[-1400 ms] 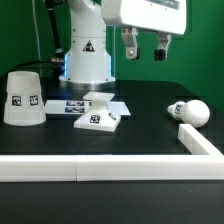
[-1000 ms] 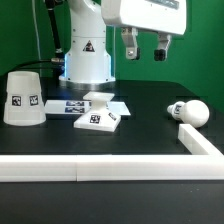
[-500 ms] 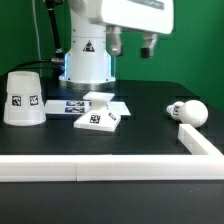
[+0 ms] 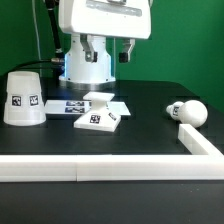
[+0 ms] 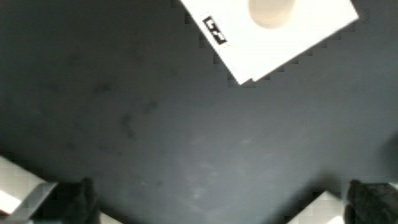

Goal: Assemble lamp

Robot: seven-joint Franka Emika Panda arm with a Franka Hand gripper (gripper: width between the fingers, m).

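Observation:
The flat square lamp base [image 4: 98,117] lies on the black table, left of centre; it also shows in the wrist view [image 5: 276,32] with a tag and its round socket. The cone shade [image 4: 22,97] stands at the exterior view's left. The round-headed bulb [image 4: 190,111] lies on its side at the exterior view's right, beside the rail. My gripper [image 4: 108,50] hangs open and empty high above the table, behind and above the base. In the wrist view the gripper [image 5: 222,205] has its dark fingertips [image 5: 73,200] wide apart over bare table.
A long white rail [image 4: 100,168] runs along the table's front and turns back at the exterior view's right [image 4: 200,140]. The marker board [image 4: 62,104] lies flat between the shade and the base. The robot's white pedestal [image 4: 88,60] stands behind.
The gripper has moved from above the table's right part toward the exterior view's left, now over the area behind the base. It stays open. The bulb has rolled slightly; the other lamp parts have not moved.

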